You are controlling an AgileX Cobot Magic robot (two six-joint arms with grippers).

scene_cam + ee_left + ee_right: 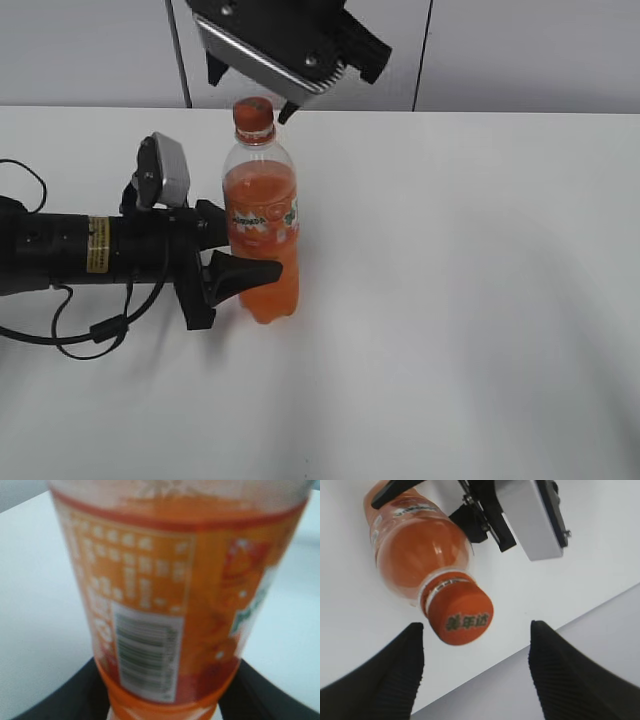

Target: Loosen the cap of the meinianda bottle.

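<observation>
The meinianda bottle (pixel 262 225) stands upright on the white tabletop (pixel 470 300), filled with orange liquid to just below its shoulder. The left claw (pixel 232 250) comes in level from the side and is clamped around the bottle's labelled middle, one dark finger (pixel 240 275) visible in front of the bottle and the other behind it. From the left wrist camera the bottle (pixel 175 600) fills nearly the whole picture, its barcode facing the lens, with the dark claw fingers (pixel 60 700) showing at either lower corner against its sides.

The right claw (pixel 255 92) hangs just above and behind the cap (pixel 253 116), wide apart and holding nothing. In the right wrist view its two ribbed black fingers (pixel 375 675) sit on either side of the cap (pixel 462 614), with clear gaps of tabletop between each finger and the cap, so neither touches it. The cap lies between the fingers, closer to the one on the left of that view. It sits on the bottle's neck, above a white ring (pixel 440 586), with small greenish characters printed across its top.
</observation>
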